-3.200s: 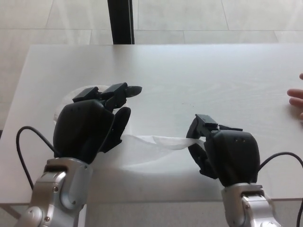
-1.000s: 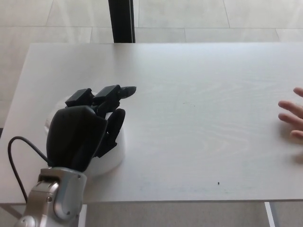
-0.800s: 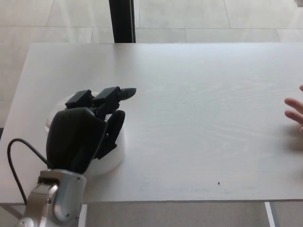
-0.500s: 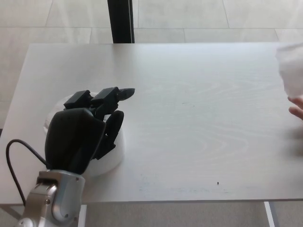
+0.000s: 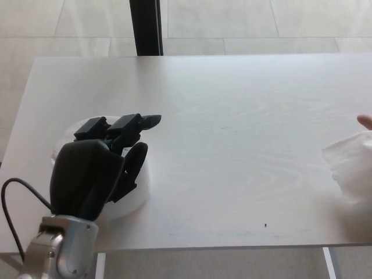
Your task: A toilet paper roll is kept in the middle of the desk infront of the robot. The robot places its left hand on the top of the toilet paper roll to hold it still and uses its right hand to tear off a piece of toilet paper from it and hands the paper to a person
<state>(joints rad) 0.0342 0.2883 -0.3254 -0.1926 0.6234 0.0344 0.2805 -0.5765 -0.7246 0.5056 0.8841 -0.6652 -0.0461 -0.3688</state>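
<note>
The white toilet paper roll point(image 5: 136, 189) stands upright near the desk's left front. My black left hand point(image 5: 96, 168) lies on top of it, with two fingers point(image 5: 136, 123) stretched over the top and the thumb point(image 5: 132, 165) down its right side. Most of the roll is hidden under the hand. A torn white piece of paper point(image 5: 351, 168) hangs at the right edge of the picture, with a person's fingertip point(image 5: 365, 121) just above it. My right hand does not show.
The pale wooden desk point(image 5: 232, 116) fills most of the view, and its front edge runs along the bottom. A black post point(image 5: 145, 26) stands behind the desk's far edge on a tiled floor. A black cable point(image 5: 17, 192) loops by my left wrist.
My right hand, which held the paper strip 3.2 s ago, has left the view. The torn piece has dropped from the upper right to the right edge. My left hand stays on the roll.
</note>
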